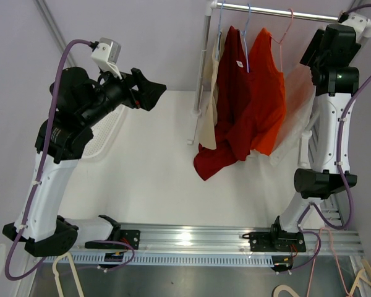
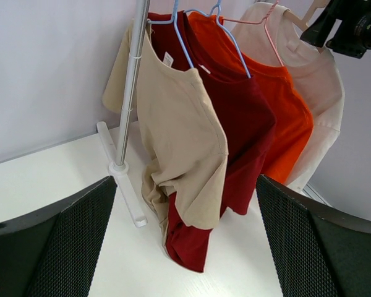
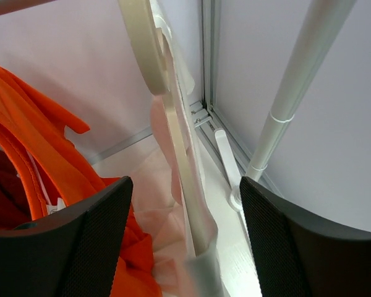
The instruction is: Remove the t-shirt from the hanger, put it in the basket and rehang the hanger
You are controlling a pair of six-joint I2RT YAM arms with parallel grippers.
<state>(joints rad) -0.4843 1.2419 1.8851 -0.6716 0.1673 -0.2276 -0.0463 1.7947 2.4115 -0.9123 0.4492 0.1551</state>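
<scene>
Right jaws stand apart, straddling the cream hanger without gripping it, seemingly to steady it below the rail. The pale pink t-shirt hangs on it at the rail's right end. Left jaws gape empty, facing the rail, likely waiting to pull fabric.

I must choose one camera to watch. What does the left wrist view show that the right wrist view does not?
Only left wrist: the beige t-shirt, the blue hangers and the post beside them. Only right wrist: the other post. Both: the orange t-shirt, the pale t-shirt and the right gripper, open beside it.
</scene>
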